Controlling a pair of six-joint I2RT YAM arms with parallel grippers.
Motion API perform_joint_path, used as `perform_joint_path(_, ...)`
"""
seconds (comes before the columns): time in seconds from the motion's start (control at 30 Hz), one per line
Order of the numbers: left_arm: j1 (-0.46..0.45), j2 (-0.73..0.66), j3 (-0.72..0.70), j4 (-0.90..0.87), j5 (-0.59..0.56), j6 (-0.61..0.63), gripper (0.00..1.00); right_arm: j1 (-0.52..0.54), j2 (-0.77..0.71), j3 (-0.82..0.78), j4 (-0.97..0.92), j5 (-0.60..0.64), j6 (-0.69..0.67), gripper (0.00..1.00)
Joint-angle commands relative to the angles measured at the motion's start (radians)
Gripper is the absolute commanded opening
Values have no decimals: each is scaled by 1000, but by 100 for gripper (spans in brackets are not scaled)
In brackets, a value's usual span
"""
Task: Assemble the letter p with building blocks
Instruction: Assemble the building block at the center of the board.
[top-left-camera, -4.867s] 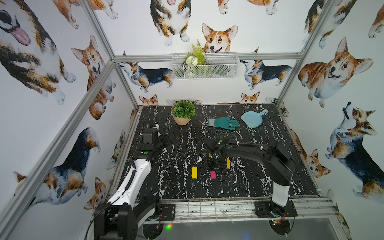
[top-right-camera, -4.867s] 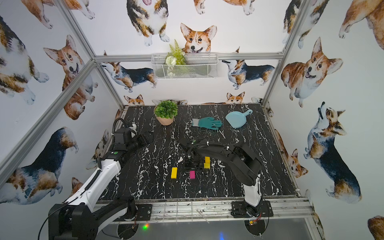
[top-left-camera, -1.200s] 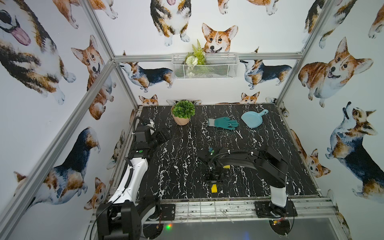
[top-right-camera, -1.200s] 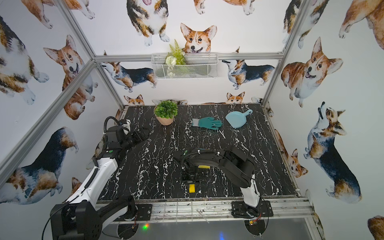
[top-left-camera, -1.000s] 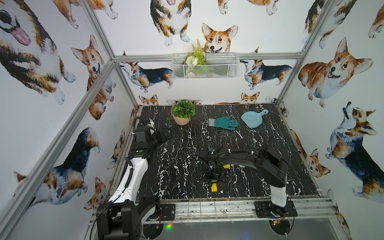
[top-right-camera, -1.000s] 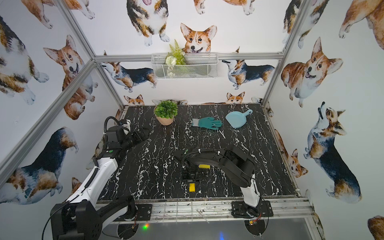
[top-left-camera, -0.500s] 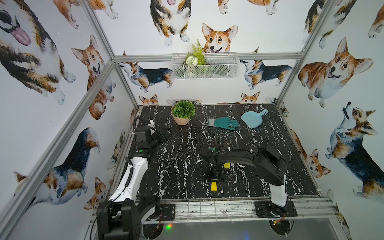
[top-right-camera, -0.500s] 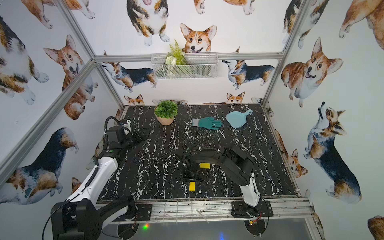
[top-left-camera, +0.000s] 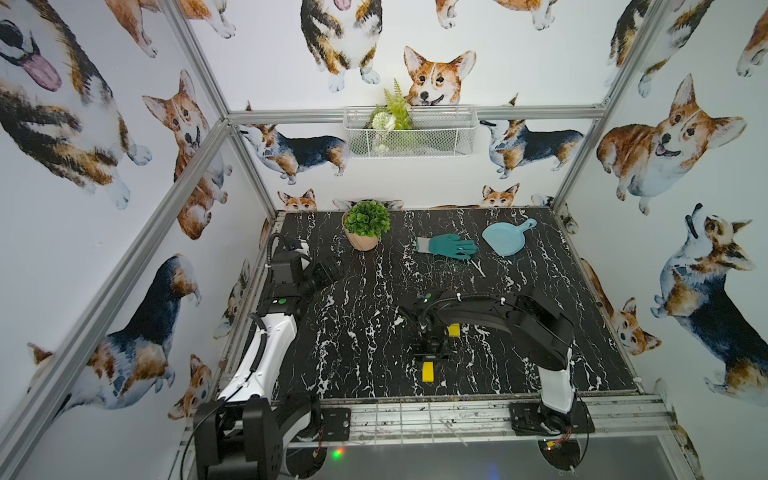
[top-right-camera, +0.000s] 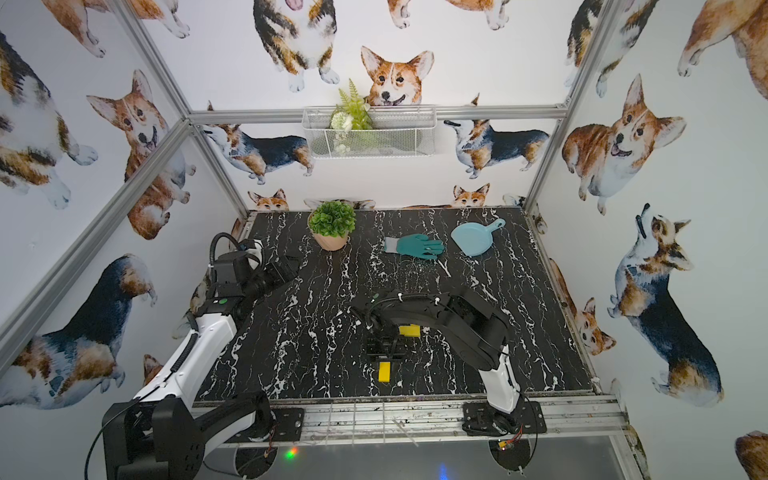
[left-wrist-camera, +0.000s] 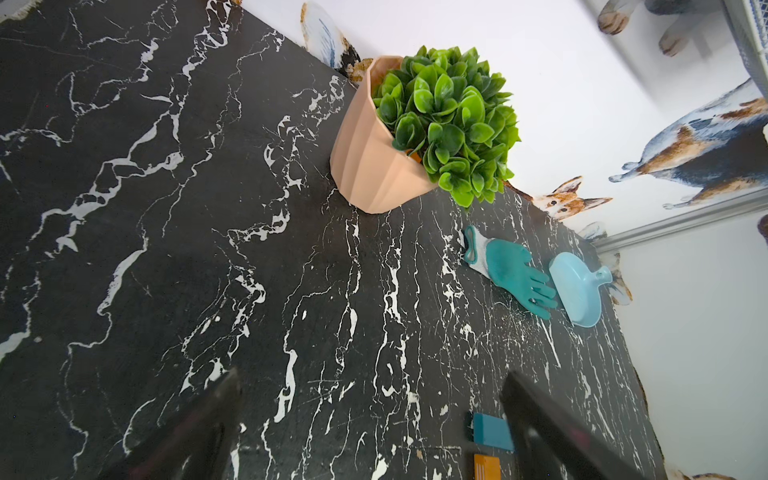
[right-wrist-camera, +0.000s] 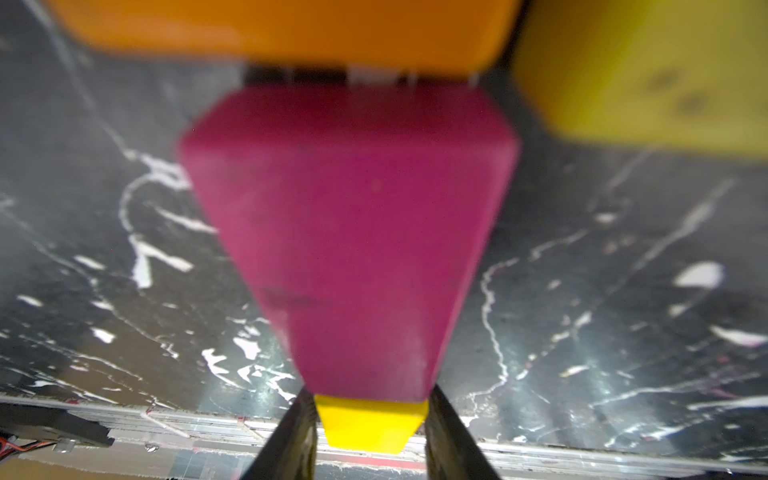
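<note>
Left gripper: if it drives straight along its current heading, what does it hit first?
Probably the potted plant: in the left wrist view it sits dead ahead of the open left gripper, with only table between. Depth is unclear; if it angles down, the table comes first.

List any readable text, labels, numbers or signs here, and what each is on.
No readable text in any view.
magenta block: dark smudges only, too blurred to read.
orange block: fine lines, no letters made out.
glove, toy pan, plant pot: no print seen.
robot arms: any labels too small to read.
</note>
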Motion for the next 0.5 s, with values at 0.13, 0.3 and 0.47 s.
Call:
perform_joint_path(0.13,1,-6,7,15,2,17,100,21,-145,90,-24,135,-26,73)
perform_joint_path(0.3,2,-19,8,9,1,31,100,13,-262,116,-17,241,-111,94)
perform_joint_path(0.47,-1,-28,6,12,-7,48,100,-107,-413,5,105,267,-216,100)
